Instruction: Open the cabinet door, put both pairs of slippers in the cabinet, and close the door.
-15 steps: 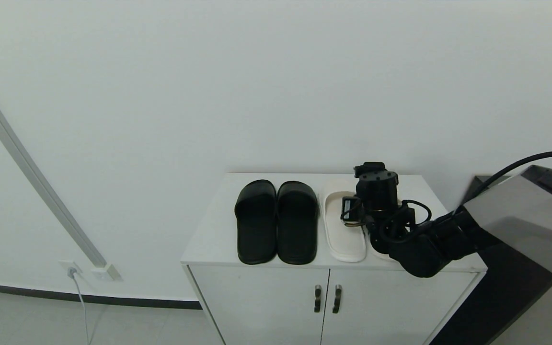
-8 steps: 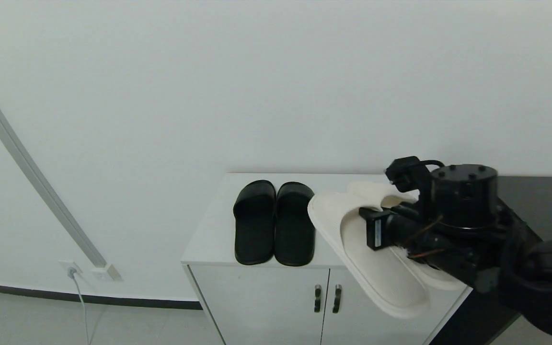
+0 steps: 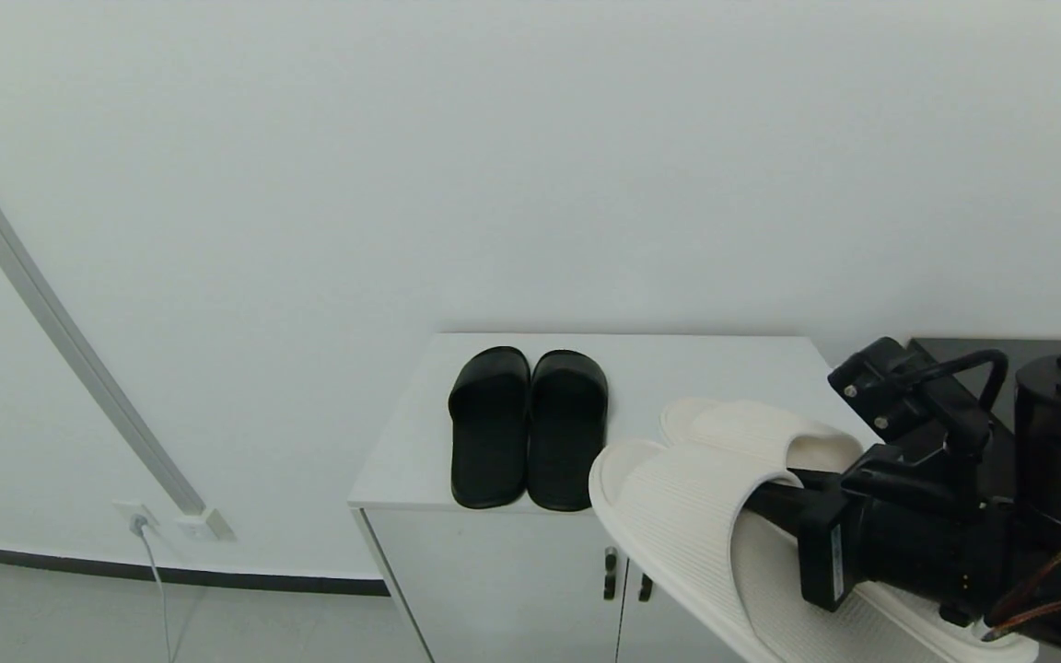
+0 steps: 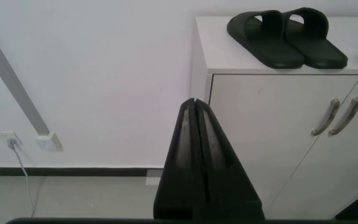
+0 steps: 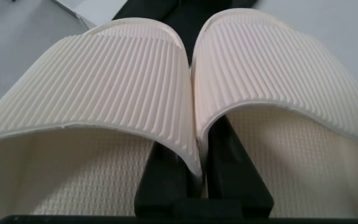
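A black pair of slippers lies side by side on the white cabinet's top. My right gripper holds the white pair of slippers in the air, in front of the cabinet's right half. In the right wrist view its fingers reach under the ribbed straps of the white pair and pinch the two inner edges together. Both cabinet doors are closed, with the handles at the middle. My left gripper is shut on nothing, low and left of the cabinet and the black pair.
A wall socket with a cable sits low on the left wall under a slanted grey conduit. A dark surface adjoins the cabinet on the right. Open floor lies left of the cabinet.
My right arm has lifted the white pair off the cabinet top and carried it up and toward the camera. The black pair has stayed in place.
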Robot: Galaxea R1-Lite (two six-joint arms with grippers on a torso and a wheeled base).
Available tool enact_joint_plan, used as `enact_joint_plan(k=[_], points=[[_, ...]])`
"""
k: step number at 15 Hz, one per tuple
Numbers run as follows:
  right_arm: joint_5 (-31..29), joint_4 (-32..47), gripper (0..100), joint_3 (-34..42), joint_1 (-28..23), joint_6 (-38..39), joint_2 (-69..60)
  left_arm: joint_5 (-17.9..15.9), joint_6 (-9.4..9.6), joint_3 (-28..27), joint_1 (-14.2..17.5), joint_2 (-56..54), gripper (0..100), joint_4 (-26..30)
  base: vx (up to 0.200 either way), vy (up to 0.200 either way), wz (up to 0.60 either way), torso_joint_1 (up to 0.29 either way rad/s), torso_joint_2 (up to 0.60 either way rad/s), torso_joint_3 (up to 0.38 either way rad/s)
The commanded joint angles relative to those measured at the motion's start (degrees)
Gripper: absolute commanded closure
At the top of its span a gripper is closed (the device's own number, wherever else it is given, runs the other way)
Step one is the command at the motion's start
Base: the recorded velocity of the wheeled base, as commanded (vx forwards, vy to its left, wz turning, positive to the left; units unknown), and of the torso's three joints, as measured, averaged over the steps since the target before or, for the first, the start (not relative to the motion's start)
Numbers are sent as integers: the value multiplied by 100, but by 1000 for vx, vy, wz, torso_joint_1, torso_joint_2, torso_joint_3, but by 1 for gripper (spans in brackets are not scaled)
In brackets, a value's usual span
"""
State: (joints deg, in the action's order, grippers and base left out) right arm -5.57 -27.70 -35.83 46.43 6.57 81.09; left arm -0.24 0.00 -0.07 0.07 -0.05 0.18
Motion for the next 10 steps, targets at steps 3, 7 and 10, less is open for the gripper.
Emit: enact_joint_plan(k=[3, 7, 10], points=[[21, 1, 100, 14, 24, 2, -6, -2, -9, -1, 1, 5, 100, -1, -200, 0, 0, 10, -1, 5], [21, 1, 100, 32, 59, 2, -6, -2, -9, -1, 1, 5, 100, -1, -200, 0, 0, -6, 1, 2], [21, 1, 100, 50, 59, -7, -14, -2, -9, -1, 1, 5, 100, -1, -200, 0, 0, 2, 4, 4]])
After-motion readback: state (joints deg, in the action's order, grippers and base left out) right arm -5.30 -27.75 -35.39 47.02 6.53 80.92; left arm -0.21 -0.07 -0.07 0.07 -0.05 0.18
